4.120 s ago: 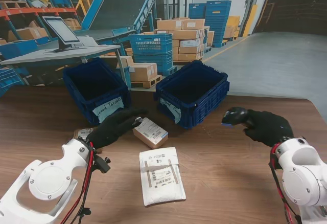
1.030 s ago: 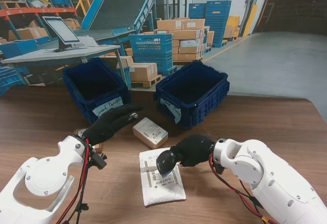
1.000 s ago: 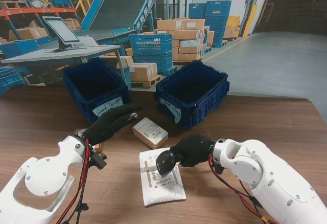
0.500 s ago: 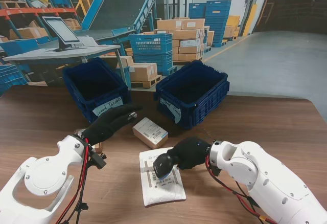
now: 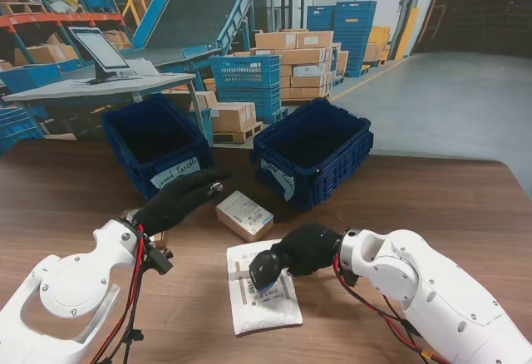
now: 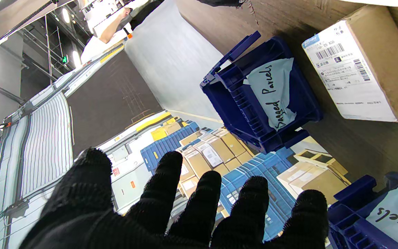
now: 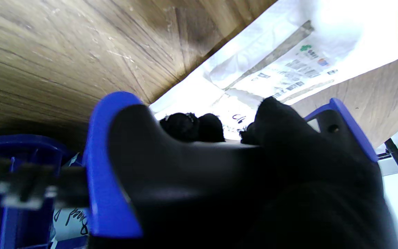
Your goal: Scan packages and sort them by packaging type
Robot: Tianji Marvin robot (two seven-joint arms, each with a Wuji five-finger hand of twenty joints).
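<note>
**Scanning the white bag**

On the brown wooden bench (image 5: 432, 189), the flat white plastic mailer bag (image 5: 263, 287) lies near me. The right hand (image 5: 301, 249) grips the black-and-blue scanner (image 5: 264, 269) over its label. The left hand (image 5: 179, 202) hovers spread, holding nothing. Next, I think: lift it into the bagged-parcels crate (right one).

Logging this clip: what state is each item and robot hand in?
White poly mailer bag: flat, label up.
Brown cardboard box: on table, label up.
Black-and-blue handheld scanner: held over mailer.
Two blue plastic crates: open.
Left robot hand: open.
Right robot hand: gripping scanner.
</note>
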